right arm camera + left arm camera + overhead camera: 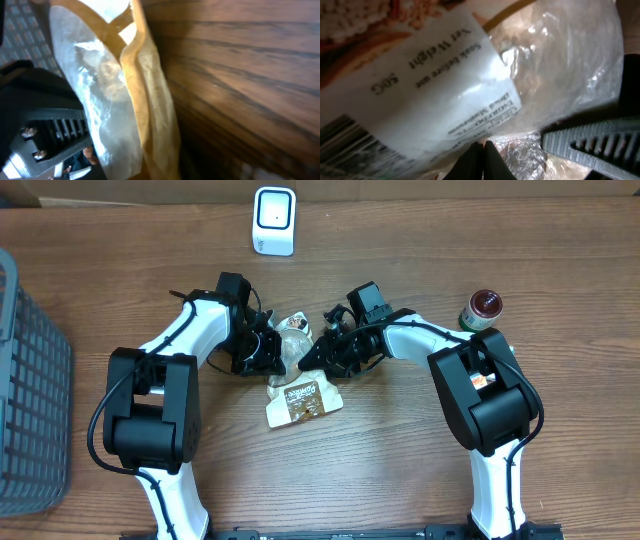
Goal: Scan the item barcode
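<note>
One clear plastic bag lies mid-frame on the table between both grippers. Its white label reads "Net Weight 50G" and "Soak before use", with a barcode at the label's lower left. The left gripper is closed, pinching the bag's film, while the right gripper touches the bag with jaws I cannot tell apart; a white scanner stands top centre.

Wooden table; white scanner at back; grey basket left; red-capped jar right; pouch centre.
</note>
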